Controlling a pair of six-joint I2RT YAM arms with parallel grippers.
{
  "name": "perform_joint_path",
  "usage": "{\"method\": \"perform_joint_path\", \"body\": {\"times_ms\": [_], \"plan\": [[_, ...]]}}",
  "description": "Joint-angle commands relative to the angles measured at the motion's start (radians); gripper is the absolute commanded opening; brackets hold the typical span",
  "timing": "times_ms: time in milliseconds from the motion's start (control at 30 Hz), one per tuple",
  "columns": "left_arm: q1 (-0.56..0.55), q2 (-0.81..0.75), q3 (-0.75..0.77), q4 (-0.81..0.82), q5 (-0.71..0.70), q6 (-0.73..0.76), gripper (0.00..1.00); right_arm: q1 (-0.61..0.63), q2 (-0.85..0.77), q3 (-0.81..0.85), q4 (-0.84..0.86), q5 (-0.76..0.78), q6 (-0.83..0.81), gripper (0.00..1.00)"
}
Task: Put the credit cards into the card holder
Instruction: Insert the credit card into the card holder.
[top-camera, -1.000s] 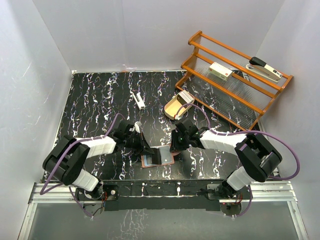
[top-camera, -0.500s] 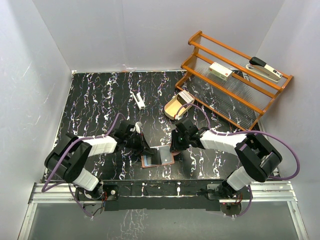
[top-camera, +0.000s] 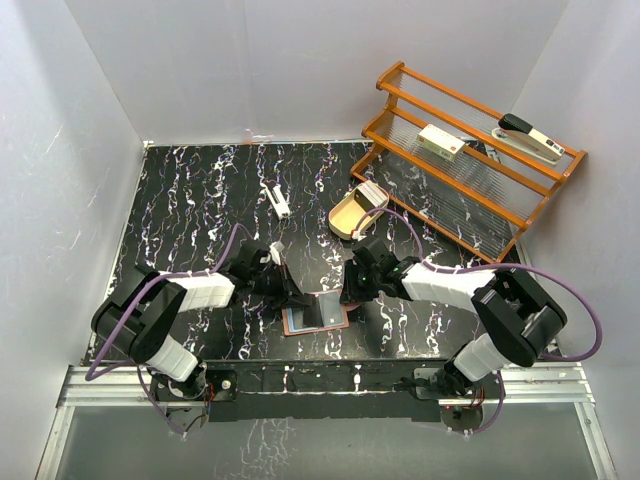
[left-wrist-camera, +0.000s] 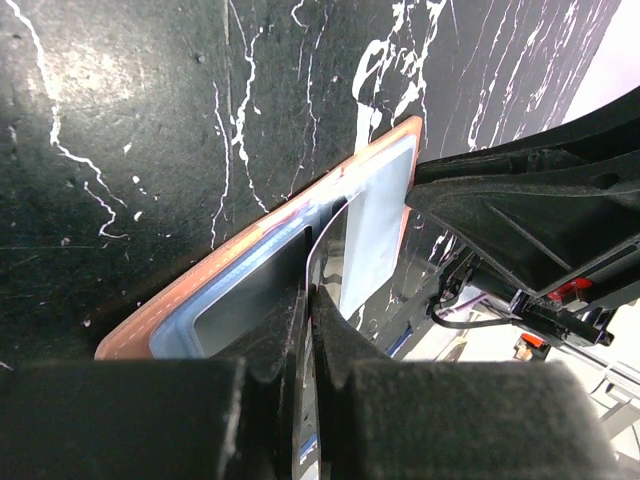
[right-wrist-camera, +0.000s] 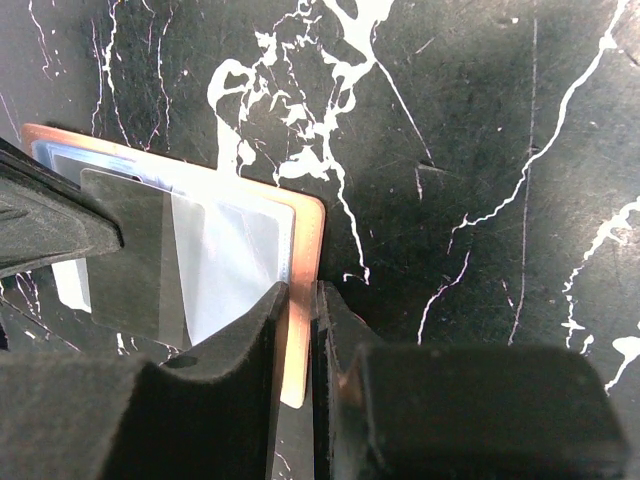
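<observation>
While leather card holder (right-wrist-camera: 308, 230) lies flat, card (right-wrist-camera: 130, 260) bows.

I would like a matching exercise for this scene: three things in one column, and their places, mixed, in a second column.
1 card holder
2 oval wooden tray
3 stapler

A on a shelf of the rack
B on the table, near the rack
C lying open, the right gripper pinching its edge

Pairs: 1-C, 2-B, 3-A

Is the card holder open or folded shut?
Open: the card holder lies spread flat on the table, pale inside facing up; the right hand grips its edge.
</observation>
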Motion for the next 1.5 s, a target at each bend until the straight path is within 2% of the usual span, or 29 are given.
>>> {"method": "perform_joint_path", "body": {"times_ms": [0,233,567,900,1100,1200,1300,1333,1467], "plan": [[0.004,0.015,-0.044,0.054,-0.08,-0.031,0.0,0.006,-0.011,-0.028,0.036,0.004,0.024,0.14],[0.003,-0.022,-0.121,0.156,-0.115,-0.101,0.0,0.007,-0.022,-0.043,0.047,0.003,0.053,0.14],[0.001,-0.077,-0.143,0.144,-0.187,-0.104,0.0,0.006,-0.04,-0.065,0.061,0.003,0.088,0.14],[-0.013,-0.051,-0.175,0.239,-0.162,-0.134,0.0,0.007,-0.052,-0.085,0.09,-0.018,0.131,0.13],[-0.053,-0.048,-0.136,0.205,-0.185,-0.136,0.0,0.007,-0.064,-0.081,0.096,-0.015,0.153,0.13],[-0.055,-0.076,-0.122,0.145,-0.205,-0.131,0.13,0.007,-0.08,-0.062,0.074,-0.007,0.152,0.14],[-0.055,-0.13,-0.091,0.02,-0.249,-0.089,0.36,0.007,-0.095,-0.024,0.025,-0.009,0.137,0.17],[-0.054,-0.151,-0.082,-0.022,-0.265,-0.078,0.4,0.006,-0.101,-0.01,0.006,-0.013,0.13,0.18],[-0.055,-0.22,-0.049,-0.112,-0.297,-0.061,0.48,0.007,-0.145,0.012,-0.028,-0.032,0.121,0.21]]}}
